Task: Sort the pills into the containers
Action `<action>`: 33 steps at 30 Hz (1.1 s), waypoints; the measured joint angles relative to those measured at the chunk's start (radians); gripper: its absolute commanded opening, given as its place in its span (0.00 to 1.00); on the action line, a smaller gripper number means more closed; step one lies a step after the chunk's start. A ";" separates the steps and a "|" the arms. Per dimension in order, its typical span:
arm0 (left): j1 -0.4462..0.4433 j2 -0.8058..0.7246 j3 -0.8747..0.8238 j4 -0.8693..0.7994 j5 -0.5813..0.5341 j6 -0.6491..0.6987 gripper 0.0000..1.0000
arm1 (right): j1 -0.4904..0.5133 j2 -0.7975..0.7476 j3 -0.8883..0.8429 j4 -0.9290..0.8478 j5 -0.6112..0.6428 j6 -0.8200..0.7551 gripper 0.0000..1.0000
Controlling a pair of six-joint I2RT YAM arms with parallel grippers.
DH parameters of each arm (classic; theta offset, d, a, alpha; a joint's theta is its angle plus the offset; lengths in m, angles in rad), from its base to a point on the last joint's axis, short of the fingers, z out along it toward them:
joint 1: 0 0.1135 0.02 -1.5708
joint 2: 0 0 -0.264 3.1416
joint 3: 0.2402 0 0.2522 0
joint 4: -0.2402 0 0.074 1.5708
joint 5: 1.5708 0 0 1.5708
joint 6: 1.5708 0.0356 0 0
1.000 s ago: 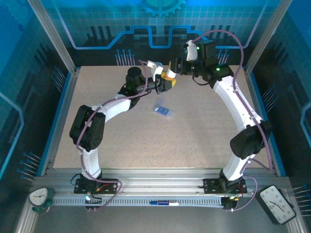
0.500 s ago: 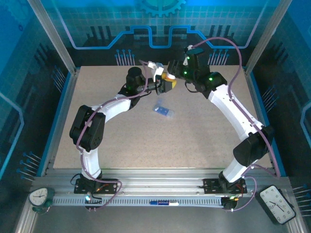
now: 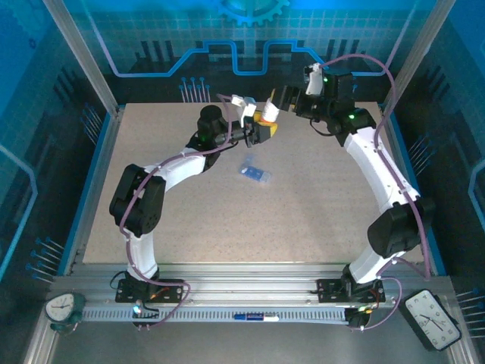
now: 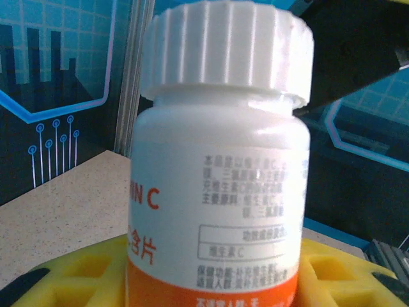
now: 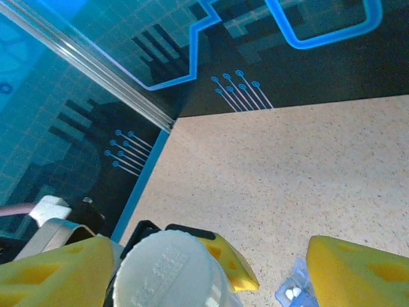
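- The pill bottle (image 4: 217, 192) is held upright above the far part of the table (image 3: 318, 220). It is clamped low on its body by the yellow fingers (image 4: 339, 278) of the left gripper (image 3: 260, 130).
- The right gripper (image 3: 276, 104) is placed over the ribbed white cap (image 4: 227, 48) with its jaws spread. In the right wrist view one finger is seen close beside the cap, and the other stands well clear of it.
- The cap is seated on the bottle, so uncapping is judged to be the step in hand.
- The cap should be centred between the right fingers before they are brought together, so that both pads land on the ribs at once.
- The twist should be made about the bottle's own axis. The left grip should be kept firm so that the bottle is not turned along with the cap.
- The bottle should be kept upright while the cap is lifted off, so that no pills are spilled.
- The blue pill box (image 3: 254, 173) lies flat on the table, below and apart from both grippers. Small white pills (image 5: 292, 293) can be seen in it from the right wrist, but which compartment they are in cannot be told.
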 measured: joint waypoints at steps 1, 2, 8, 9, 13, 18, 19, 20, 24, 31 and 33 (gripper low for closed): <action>0.000 0.000 0.000 0.002 0.000 -0.003 0.00 | -0.003 0.008 0.011 0.001 -0.019 -0.009 0.79; 0.000 0.000 0.001 0.003 0.000 -0.003 0.00 | -0.005 0.019 0.024 0.000 -0.035 -0.019 0.79; 0.000 0.000 0.005 0.007 0.001 -0.006 0.00 | -0.005 0.084 0.081 -0.008 -0.108 -0.066 0.77; 0.000 0.000 0.005 0.008 0.001 -0.006 0.00 | -0.004 0.087 0.081 -0.013 -0.115 -0.074 0.77; 0.000 0.000 0.005 0.012 0.001 -0.006 0.00 | 0.005 0.093 0.087 -0.036 -0.130 -0.098 0.72; 0.000 0.002 0.005 0.011 0.001 -0.006 0.00 | 0.015 0.093 0.088 -0.045 -0.138 -0.121 0.51; 0.000 0.004 0.005 0.011 0.000 -0.007 0.00 | 0.016 0.093 0.088 -0.045 -0.142 -0.126 0.47; 0.000 0.006 0.005 0.012 0.000 -0.007 0.00 | 0.018 0.093 0.088 -0.046 -0.143 -0.128 0.45; 0.000 0.008 0.005 0.009 0.001 -0.008 0.00 | 0.022 0.092 0.088 -0.053 -0.128 -0.138 0.37; 0.000 0.008 0.005 0.006 0.019 -0.023 0.00 | 0.090 0.053 0.064 -0.060 0.075 -0.093 0.31; 0.000 0.008 0.005 0.004 0.030 -0.025 0.00 | 0.116 0.026 0.029 -0.039 0.158 -0.060 0.31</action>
